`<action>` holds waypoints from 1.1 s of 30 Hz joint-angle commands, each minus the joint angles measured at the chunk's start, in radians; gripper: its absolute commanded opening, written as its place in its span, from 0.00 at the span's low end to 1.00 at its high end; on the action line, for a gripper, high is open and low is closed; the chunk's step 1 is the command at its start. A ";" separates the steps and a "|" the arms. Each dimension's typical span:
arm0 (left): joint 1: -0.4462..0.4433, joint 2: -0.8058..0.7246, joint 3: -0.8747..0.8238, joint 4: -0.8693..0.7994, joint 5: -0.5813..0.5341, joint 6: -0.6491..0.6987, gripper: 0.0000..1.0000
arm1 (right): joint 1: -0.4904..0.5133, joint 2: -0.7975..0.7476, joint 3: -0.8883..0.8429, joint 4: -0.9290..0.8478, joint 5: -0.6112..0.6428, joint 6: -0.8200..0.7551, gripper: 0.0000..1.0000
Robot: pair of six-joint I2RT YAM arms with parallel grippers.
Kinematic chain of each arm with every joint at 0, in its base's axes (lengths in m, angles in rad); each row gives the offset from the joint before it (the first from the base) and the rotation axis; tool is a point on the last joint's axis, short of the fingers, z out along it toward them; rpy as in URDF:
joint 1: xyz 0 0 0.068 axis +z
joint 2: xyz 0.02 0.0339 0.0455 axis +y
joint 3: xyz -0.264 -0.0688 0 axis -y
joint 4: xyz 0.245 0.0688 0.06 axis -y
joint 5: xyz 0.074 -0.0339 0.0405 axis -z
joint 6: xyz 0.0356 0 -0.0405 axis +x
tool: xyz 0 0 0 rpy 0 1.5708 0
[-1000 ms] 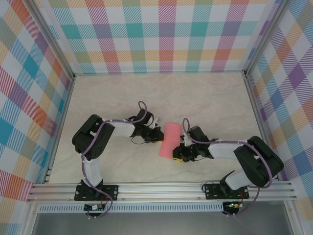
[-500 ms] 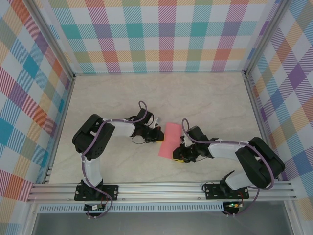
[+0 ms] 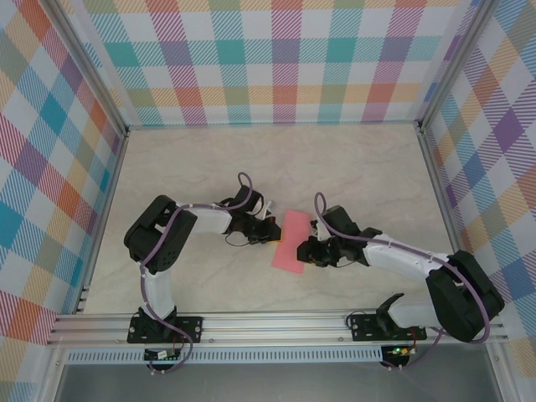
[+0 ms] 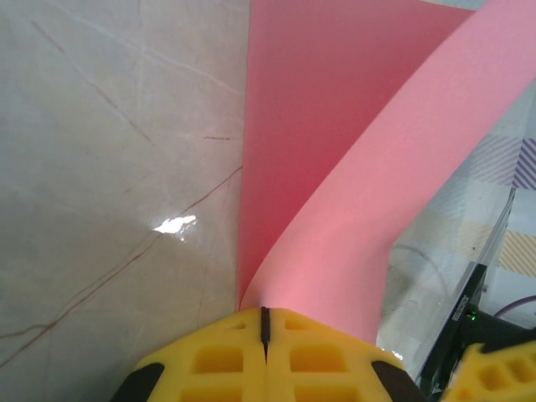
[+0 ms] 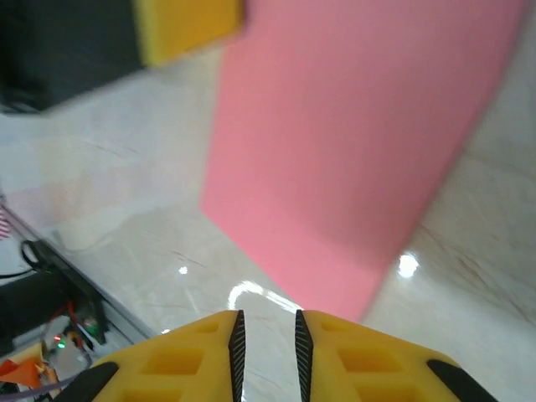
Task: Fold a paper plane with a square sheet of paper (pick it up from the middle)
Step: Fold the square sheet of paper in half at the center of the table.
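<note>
Salmon-pink square sheet of paper (image 3: pixel 291 240) is lying folded over mid-worktop (image 3: pixel 209 167), between both arms | left claw (image 4: pixel 265 322) is clamping its edge, upper layer curling up | right claw (image 5: pixel 266 331) is hovering just beside the sheet's corner, jaws narrowly parted, gripping nothing
</note>
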 commanded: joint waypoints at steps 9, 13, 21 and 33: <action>-0.017 0.077 -0.007 -0.111 -0.080 0.029 0.00 | -0.112 0.179 0.046 0.208 -0.084 -0.037 0.24; -0.017 0.075 -0.002 -0.125 -0.081 0.040 0.00 | -0.115 0.248 0.037 0.211 -0.060 -0.049 0.23; -0.017 0.082 0.001 -0.124 -0.081 0.042 0.00 | -0.116 0.299 0.023 0.208 -0.052 -0.041 0.22; -0.017 0.078 0.000 -0.131 -0.090 0.043 0.00 | -0.175 0.268 0.086 0.226 -0.144 -0.089 0.23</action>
